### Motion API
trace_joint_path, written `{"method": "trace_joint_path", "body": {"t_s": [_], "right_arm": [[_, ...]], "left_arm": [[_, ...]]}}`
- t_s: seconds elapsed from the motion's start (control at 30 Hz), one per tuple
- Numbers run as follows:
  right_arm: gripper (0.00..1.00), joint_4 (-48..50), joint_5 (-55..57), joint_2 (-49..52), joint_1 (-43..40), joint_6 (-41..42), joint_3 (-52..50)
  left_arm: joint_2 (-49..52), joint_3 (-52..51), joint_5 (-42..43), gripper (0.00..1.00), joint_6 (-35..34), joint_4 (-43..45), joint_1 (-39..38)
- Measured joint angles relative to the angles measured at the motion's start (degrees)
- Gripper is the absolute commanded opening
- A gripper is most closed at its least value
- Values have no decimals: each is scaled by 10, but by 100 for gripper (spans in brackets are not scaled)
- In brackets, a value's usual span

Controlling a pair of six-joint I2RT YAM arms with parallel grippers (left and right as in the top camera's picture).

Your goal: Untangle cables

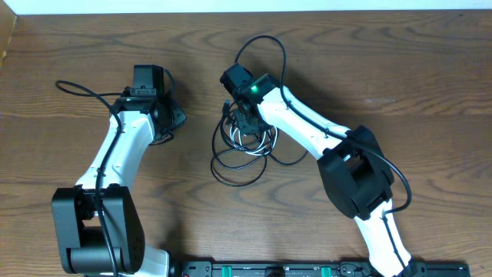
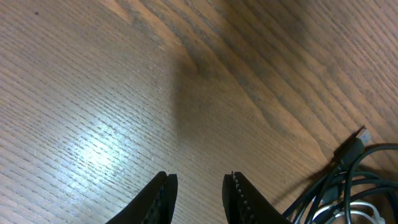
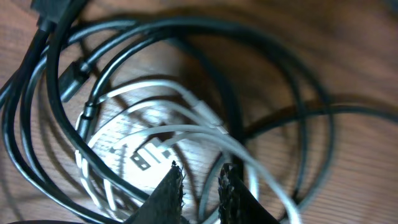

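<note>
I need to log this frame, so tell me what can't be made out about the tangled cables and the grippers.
- Right wrist: whether the right gripper is pinching any of the tangled thin black and white cables; blurred close-up.
- Left wrist: most of that tangle, cut off by the lower right corner.
- Overhead: the right gripper's fingertips, covered by its own wrist.

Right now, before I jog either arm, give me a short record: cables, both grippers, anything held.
cables: black loops and a white cable tangled in one pile on the table
left gripper: jaws apart, nothing between them, pile at the lower right of its view
right gripper: low over the pile, jaws nearly together, white cable just beside them
held: nothing by the left; right unclear
</note>
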Motion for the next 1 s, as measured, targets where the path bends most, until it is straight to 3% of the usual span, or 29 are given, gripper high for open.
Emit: {"method": "trace_joint_path", "body": {"t_s": [0.3, 0.43, 0.5, 0.6, 0.73, 0.83, 1.0], "right_arm": [[20, 2, -78, 8, 31, 8, 0], [26, 9, -92, 8, 34, 6, 0], [31, 22, -109, 8, 34, 5, 0], [49, 56, -110, 8, 35, -25, -1], [48, 88, -62, 8, 35, -81, -1], [34, 83, -16, 8, 34, -126, -1], [31, 52, 35, 8, 31, -214, -2]], "left_arm": [[0, 0, -3, 30, 0, 0, 0], [0, 0, -3, 30, 0, 0, 0], [0, 0, -3, 30, 0, 0, 0], [0, 0, -3, 30, 0, 0, 0], [0, 0, -4, 30, 0, 0, 0], [0, 0, -4, 30, -1, 0, 0], [0, 0, -4, 30, -1, 0, 0]]}}
